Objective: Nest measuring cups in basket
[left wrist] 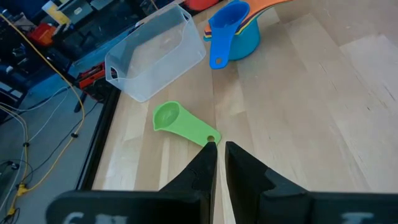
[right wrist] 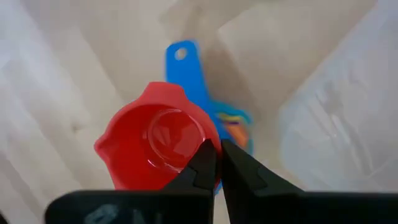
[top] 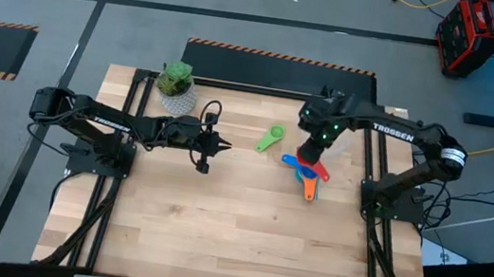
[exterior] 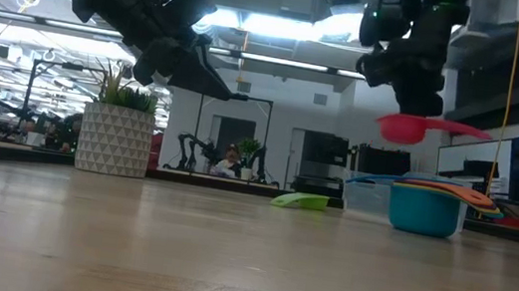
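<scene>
1. The red cup [right wrist: 155,146] hung in the air in the right gripper [right wrist: 216,152], whose fingers were pinched together on its rim; in the low view the red cup [exterior: 408,127] sat level, clear of everything under it.
2. Directly below that gripper stood the stack of cups [exterior: 428,203], a teal cup at the bottom with yellow and orange handles fanned out over its rim.
3. A blue handle [right wrist: 185,68] stuck out from the stack past the red cup, away from the right gripper's fingers.
4. The basket [left wrist: 155,53] stood just beside the stack, on the side toward the table's far edge; in the right wrist view its clear wall [right wrist: 339,118] showed close to the fingers.
5. The green cup [left wrist: 180,122] lay alone on the table [top: 217,221], between the two grippers, its handle end pointing at the left gripper [left wrist: 218,152].
6. The left gripper was nearly closed, with only a thin slit between its fingers, and held nothing; it hung above the table, well apart from the stack.
7. The right arm [top: 391,131] reached inward from its base with the wrist bent down over the stack; white lettering on its forearm read "TROSSEN".
8. The left arm [top: 115,124] stretched level toward the middle, carrying the same white lettering, too small to read fully.
9. A plant [top: 176,86] in a white patterned pot stood behind the left gripper, near the table's far edge.
</scene>
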`<action>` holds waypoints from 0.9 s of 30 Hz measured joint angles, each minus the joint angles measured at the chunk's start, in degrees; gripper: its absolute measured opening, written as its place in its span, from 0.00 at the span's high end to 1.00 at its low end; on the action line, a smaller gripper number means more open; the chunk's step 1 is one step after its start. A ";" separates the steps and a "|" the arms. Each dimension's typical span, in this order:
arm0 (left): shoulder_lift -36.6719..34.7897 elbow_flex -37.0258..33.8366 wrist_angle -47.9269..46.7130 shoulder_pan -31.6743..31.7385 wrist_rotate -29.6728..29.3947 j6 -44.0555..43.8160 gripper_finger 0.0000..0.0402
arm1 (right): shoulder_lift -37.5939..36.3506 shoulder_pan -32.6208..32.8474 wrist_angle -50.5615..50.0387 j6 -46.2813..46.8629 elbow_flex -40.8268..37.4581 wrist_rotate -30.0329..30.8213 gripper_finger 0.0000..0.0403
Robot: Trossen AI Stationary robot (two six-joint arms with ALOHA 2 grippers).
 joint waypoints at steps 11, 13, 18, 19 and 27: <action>0.01 0.00 0.01 0.00 0.00 -0.02 0.93 | -3.06 13.62 -2.52 7.98 -1.42 -0.42 0.96; 0.01 0.00 0.07 -0.01 0.00 -0.03 0.93 | -5.53 15.75 -2.15 10.79 -3.54 -0.42 0.96; 0.00 0.00 0.24 0.00 0.02 -0.02 0.93 | -13.19 18.30 0.20 21.60 -11.75 -0.42 0.96; 0.01 0.00 0.24 -0.02 0.02 -0.02 0.93 | -14.75 18.43 0.67 23.92 -13.24 -0.44 0.96; 0.00 0.00 0.24 -0.07 0.23 -0.15 0.93 | -22.25 17.89 7.50 35.41 -20.34 4.23 0.96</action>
